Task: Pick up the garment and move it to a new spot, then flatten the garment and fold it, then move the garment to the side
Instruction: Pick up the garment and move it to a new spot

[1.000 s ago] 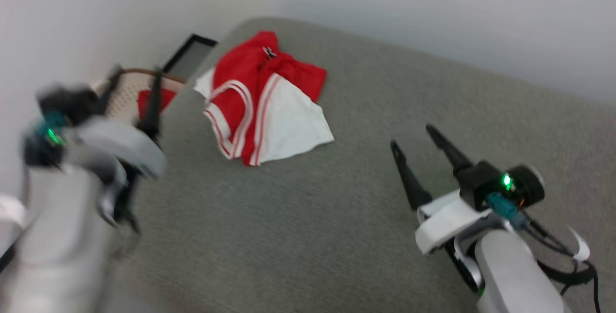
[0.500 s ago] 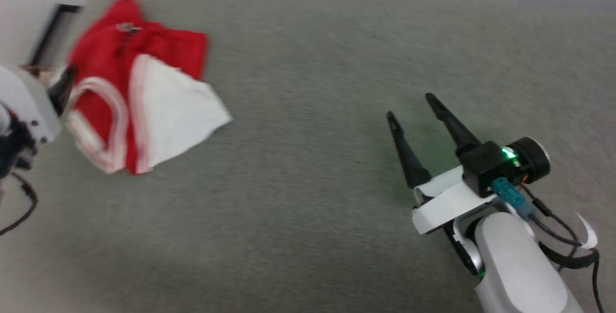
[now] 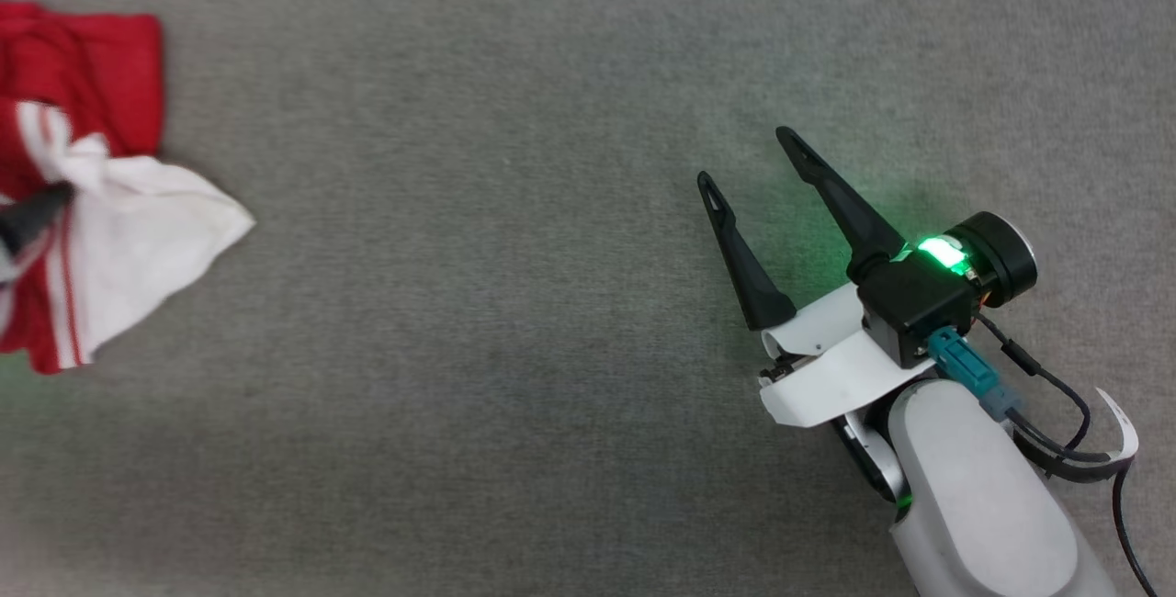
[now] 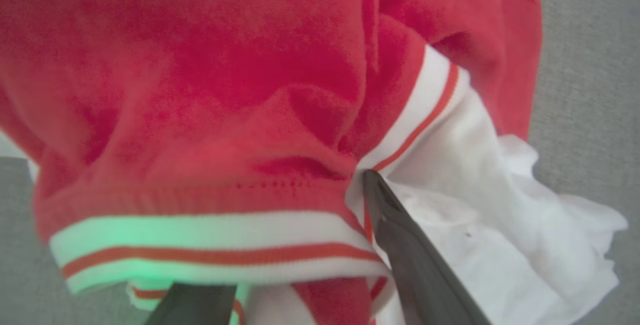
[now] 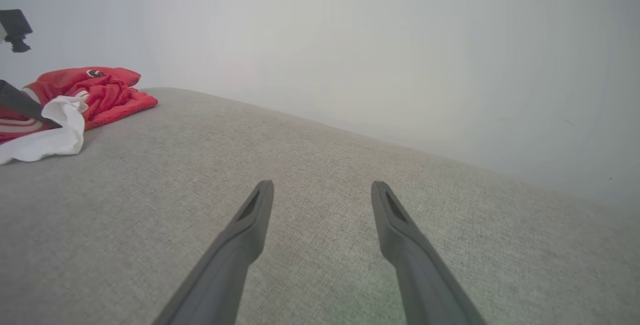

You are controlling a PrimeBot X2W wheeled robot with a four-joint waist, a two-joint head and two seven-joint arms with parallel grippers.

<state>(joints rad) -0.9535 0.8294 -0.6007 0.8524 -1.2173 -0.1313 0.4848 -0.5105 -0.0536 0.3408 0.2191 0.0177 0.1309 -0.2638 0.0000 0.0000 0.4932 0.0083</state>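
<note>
Garment (image 4: 200, 90) bunched against left tool (image 4: 280, 230), right tool (image 3: 746, 156) well apart

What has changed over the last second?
The head camera swung, putting the garment at that view's left edge; the garment itself has not visibly shifted. The left gripper moved onto it: its open fingers now poke into the folds by the white sleeve, nothing clamped yet. The right gripper stayed open above the grey surface.
</note>
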